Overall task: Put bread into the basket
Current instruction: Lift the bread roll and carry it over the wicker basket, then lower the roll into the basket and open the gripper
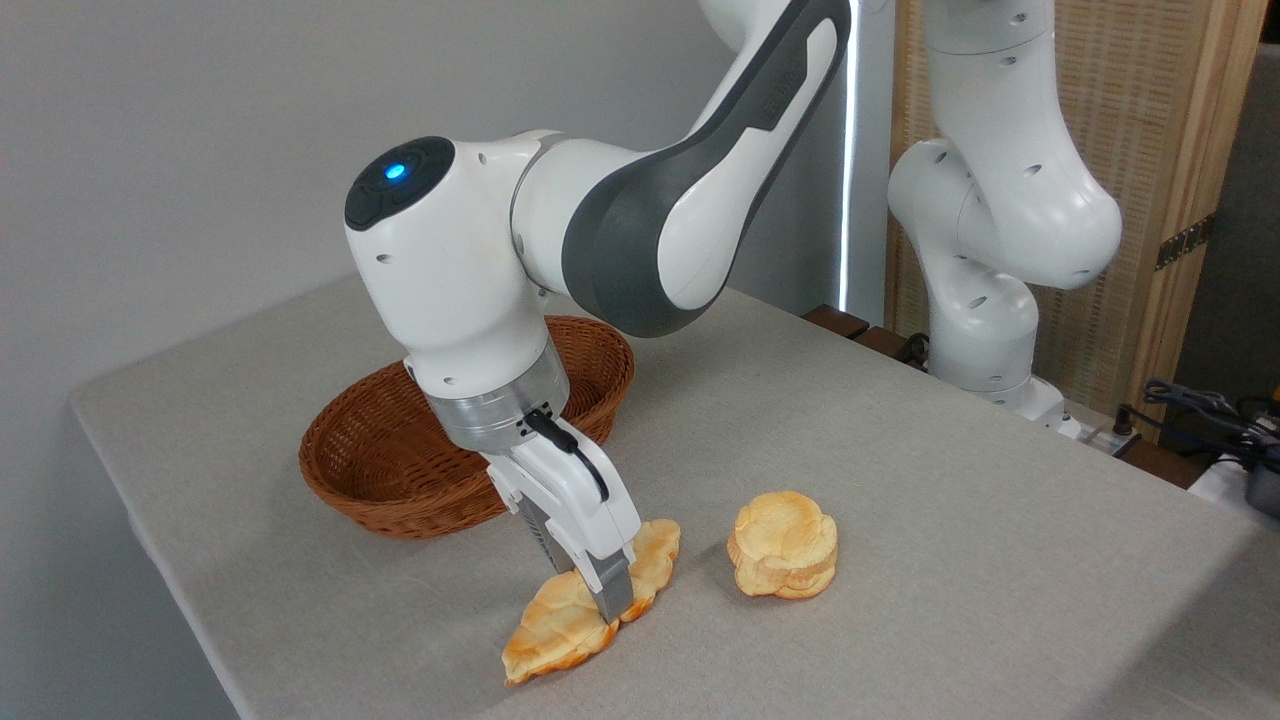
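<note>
The bread (565, 622), a long flat golden-brown pastry with pointed ends, lies on the grey tablecloth. My gripper (605, 592) points down onto its middle, with the fingers (612, 588) touching or straddling it; one finger hides the other, so the grip is unclear. The basket (400, 450), an oval reddish-brown wicker one, sits empty on the table just behind and left of the gripper, partly hidden by my wrist.
A small round stacked bun (785, 545) rests on the cloth to the right of the bread. The table runs on past the bread's lower tip. My arm's base (985, 330) stands at the back right.
</note>
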